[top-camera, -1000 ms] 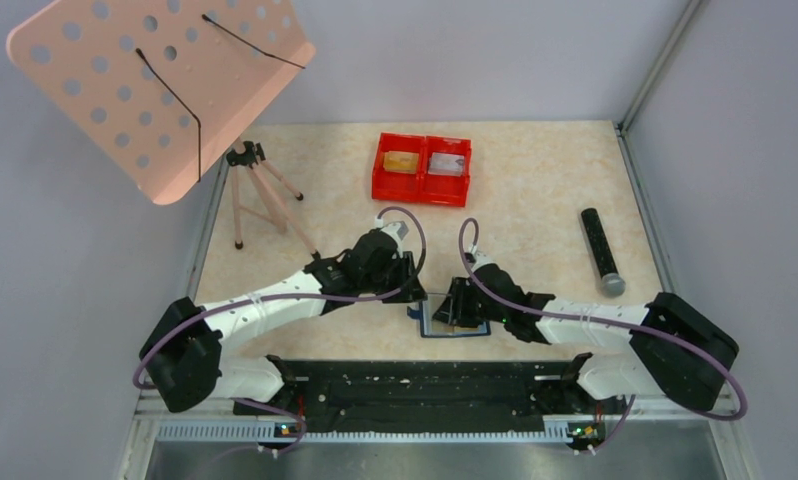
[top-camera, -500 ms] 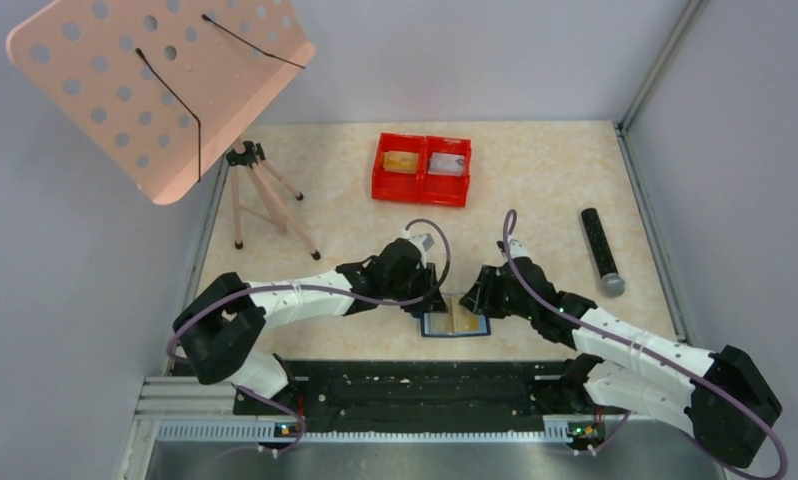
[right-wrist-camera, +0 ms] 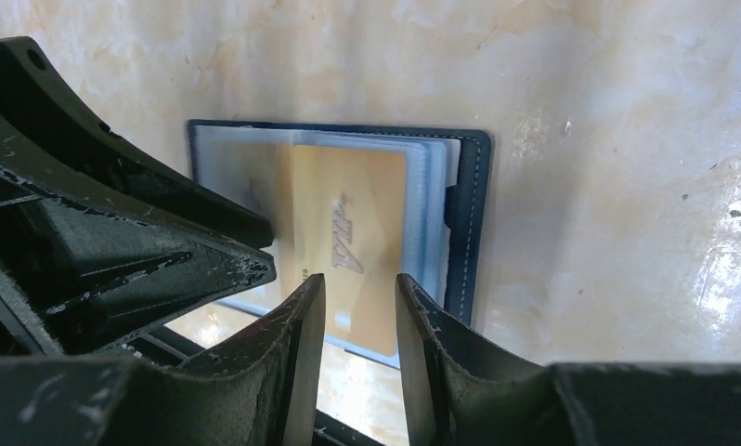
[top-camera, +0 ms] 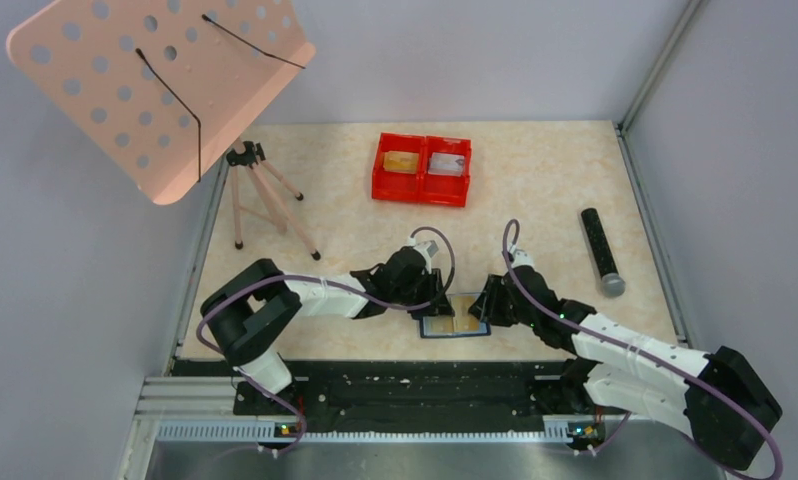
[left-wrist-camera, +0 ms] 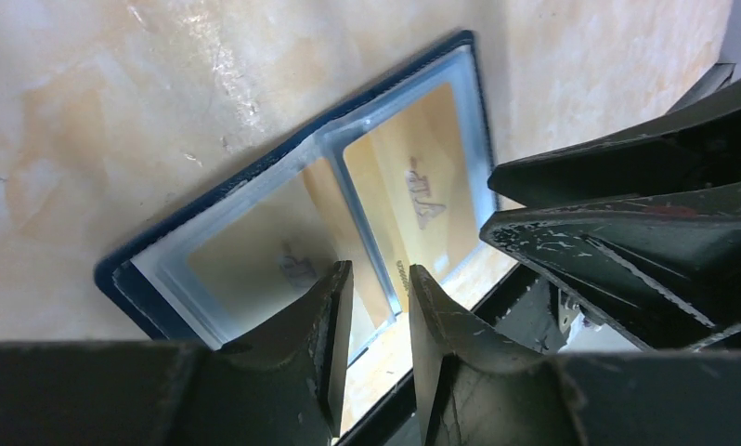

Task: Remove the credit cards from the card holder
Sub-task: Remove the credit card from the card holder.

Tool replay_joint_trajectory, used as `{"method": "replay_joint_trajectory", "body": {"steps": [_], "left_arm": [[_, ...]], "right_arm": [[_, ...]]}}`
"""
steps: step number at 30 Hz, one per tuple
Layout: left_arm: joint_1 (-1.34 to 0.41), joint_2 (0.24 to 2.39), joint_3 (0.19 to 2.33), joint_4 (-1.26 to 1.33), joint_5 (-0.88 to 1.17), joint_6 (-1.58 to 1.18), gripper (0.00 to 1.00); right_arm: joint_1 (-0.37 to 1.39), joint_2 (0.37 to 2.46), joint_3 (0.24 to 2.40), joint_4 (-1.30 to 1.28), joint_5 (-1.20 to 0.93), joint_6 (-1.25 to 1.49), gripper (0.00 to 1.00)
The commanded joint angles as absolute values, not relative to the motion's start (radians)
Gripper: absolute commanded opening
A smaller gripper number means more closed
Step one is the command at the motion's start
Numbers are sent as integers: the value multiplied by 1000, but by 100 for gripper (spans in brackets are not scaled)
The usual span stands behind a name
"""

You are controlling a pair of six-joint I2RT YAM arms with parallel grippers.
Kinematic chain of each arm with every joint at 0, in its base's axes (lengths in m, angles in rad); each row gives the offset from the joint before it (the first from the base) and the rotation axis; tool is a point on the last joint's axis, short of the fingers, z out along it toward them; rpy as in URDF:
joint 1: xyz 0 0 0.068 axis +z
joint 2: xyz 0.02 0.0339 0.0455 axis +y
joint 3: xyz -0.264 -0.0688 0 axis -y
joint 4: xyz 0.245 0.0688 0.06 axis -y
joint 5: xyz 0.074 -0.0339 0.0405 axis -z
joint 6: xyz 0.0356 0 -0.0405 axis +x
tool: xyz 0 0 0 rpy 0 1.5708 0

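The navy card holder (top-camera: 455,323) lies open and flat near the table's front edge. Gold credit cards sit in its clear pockets, one in the right half (left-wrist-camera: 422,190) and one in the left half (left-wrist-camera: 255,265). In the right wrist view the right-half card (right-wrist-camera: 348,228) shows beside the holder's navy edge (right-wrist-camera: 469,223). My left gripper (top-camera: 435,300) (left-wrist-camera: 378,274) hovers over the left half, jaws a narrow gap apart with nothing between them. My right gripper (top-camera: 487,305) (right-wrist-camera: 359,281) hovers over the right half, likewise slightly open and empty. The two grippers stand close together, almost touching.
A red twin-compartment tray (top-camera: 422,190) at the back holds a gold card (top-camera: 402,161) and a silver card (top-camera: 446,165). A black cylinder (top-camera: 600,250) lies at the right. A small tripod (top-camera: 260,195) and a pink perforated board (top-camera: 155,80) stand at the left.
Both grippers have shifted slightly right over the holder, which still lies spread open. The left arm has stretched farther right; the right arm has swung outward.
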State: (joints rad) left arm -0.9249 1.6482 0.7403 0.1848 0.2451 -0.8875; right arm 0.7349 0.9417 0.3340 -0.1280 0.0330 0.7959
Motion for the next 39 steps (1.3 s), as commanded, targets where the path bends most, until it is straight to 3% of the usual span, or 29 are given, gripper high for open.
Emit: {"method": "replay_joint_trajectory", "body": {"steps": [1,7,20,28,31,39], "left_arm": [[-930,1675,721,274,230,-889,34],[-930,1691,707,288,226,-890,34],[-930,1701,698,355,282,-909,34],[-930,1693,692,365,291,-930,31],[-930,1696,688,389,309,-952,27],[-921,1694,695,407,352,-988,0]], "right_arm": [[720,953,318,-75,50,782,34],[712,991,282,-20,14,789,33],[712,997,233,33,4,819,18],[712,985,218,31,5,832,16],[712,971,216,26,3,835,16],[711,962,213,12,3,839,15]]}}
